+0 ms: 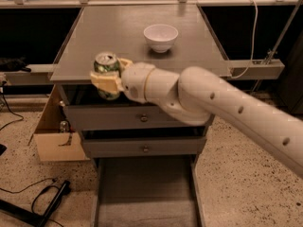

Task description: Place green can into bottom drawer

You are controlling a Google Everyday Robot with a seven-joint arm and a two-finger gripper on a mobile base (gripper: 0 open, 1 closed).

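The green can (107, 71) has a mottled green label and a silver top with a pull tab. My gripper (108, 78) is shut on it, with cream fingers (105, 82) wrapped around its sides. It holds the can upright in the air over the front left edge of the grey cabinet top (94, 37). The bottom drawer (144, 193) stands pulled open below, a wide shallow grey tray. My white arm reaches in from the right.
A white bowl (161, 37) stands on the cabinet top at the back. Two upper grey drawers (142, 118) with round knobs are shut. A cardboard box (54, 136) sits left of the cabinet. Black cables (47, 200) lie on the speckled floor.
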